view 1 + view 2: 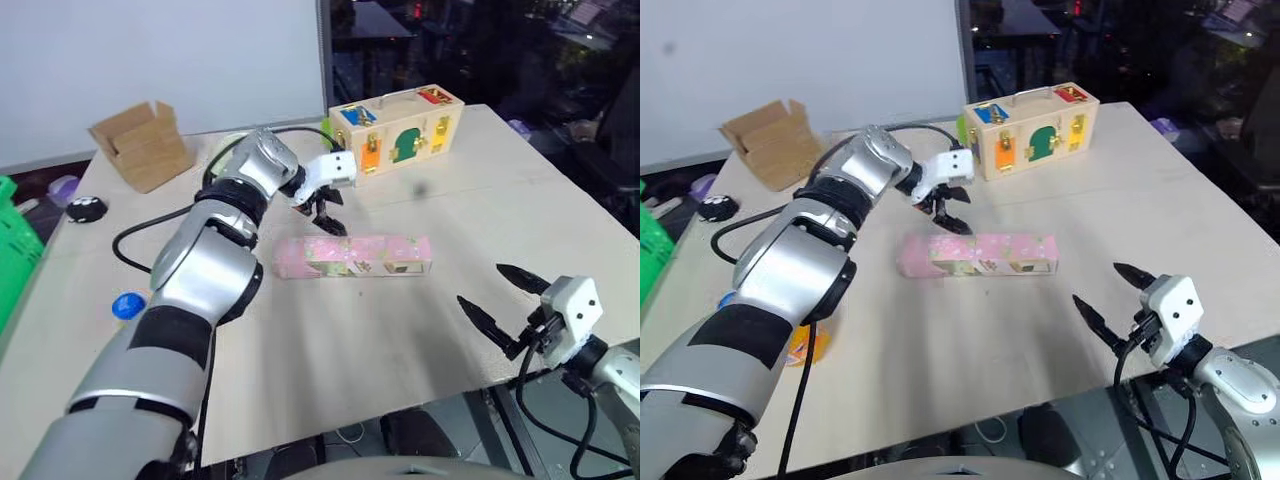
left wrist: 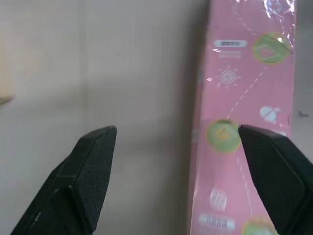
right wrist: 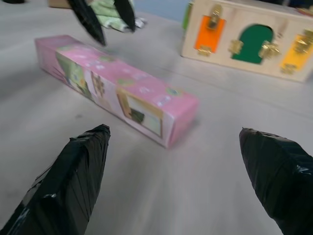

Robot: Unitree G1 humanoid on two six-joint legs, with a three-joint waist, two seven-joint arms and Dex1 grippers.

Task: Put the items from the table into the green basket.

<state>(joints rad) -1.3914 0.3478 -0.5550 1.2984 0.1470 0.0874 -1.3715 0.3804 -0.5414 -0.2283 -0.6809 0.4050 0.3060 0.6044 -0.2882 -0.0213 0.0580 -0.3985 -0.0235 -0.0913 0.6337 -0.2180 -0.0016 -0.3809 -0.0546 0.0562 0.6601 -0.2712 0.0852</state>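
Left hand (image 1: 322,212) hangs with its two black fingers spread and pointing down, nothing between them, just above the far edge of the pink carton (image 1: 352,256) near that carton's left end. From my seat the carton lies flat on the desk (image 1: 330,340) with its long axis running left to right across the view, and the left wrist view has one fingertip (image 2: 271,164) over the carton's top face and the other over bare desk beside it, so I judge the hand must come a little toward me before it can straddle the narrow width. Right hand (image 1: 500,308) sits low near the desk's front right edge, fingers also spread and empty, well apart from the carton; the left is clearly the nearer one. I count one pink carton and one orange-drink bottle (image 1: 805,345), largely hidden behind the left arm, blue cap (image 1: 128,305) showing. One green basket (image 1: 15,250) stands at the far left edge.
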